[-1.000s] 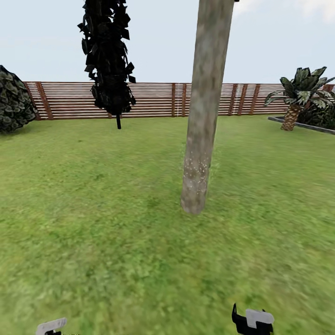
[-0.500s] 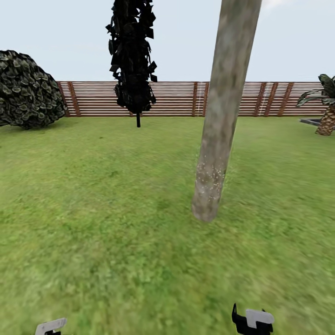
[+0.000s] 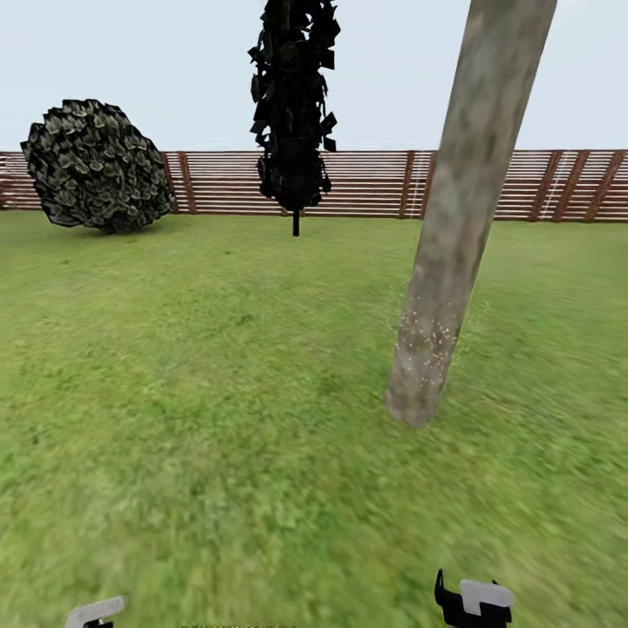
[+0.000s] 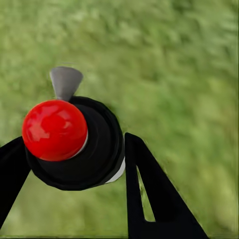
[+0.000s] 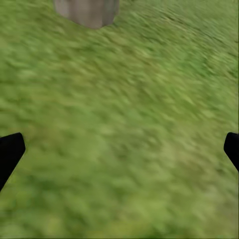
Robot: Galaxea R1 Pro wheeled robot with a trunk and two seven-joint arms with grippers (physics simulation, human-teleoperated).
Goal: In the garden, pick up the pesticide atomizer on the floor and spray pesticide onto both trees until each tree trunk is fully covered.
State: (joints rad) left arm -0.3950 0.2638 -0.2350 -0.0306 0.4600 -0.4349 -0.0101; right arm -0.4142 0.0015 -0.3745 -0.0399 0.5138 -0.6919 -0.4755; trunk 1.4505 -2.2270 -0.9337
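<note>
Garden lawn [image 3: 218, 419], slat fence [image 3: 375, 183] across the back. One thick bare tree trunk [image 3: 453, 244] stands ahead and to your right, leaning across the head view; white specks of pesticide [image 3: 427, 336] dust its lower part, while the bark above looks clean from here. Its base also appears in the right wrist view [image 5: 87, 11], near that arm.

Pesticide atomizer [image 4: 74, 142]: black body, red knob, grey nozzle. It sits between the left gripper [image 4: 69, 164] fingers, which are clamped on its sides. In the head view the left arm shows as a grey sliver at the bottom edge [image 3: 94, 612].

Right gripper [image 5: 119, 149]: fingers wide apart, nothing between them, grass beneath.

Also in sight: a thin-stemmed dark columnar tree [image 3: 294, 105] and a round shrub [image 3: 98, 166] by the fence. Neither is a target.

Risks, as I judge them:
- The trunk sits off to your right while the atomizer is in the left arm. Spraying from this heading would likely put the cloud on grass, not bark.
- The nozzle's aim against the trunk cannot be told from these views; check it before you press.
- The upper trunk runs out of frame, so coverage there could be misjudged.
- Mistaking the dark tree for the second target would waste the trip.
</note>
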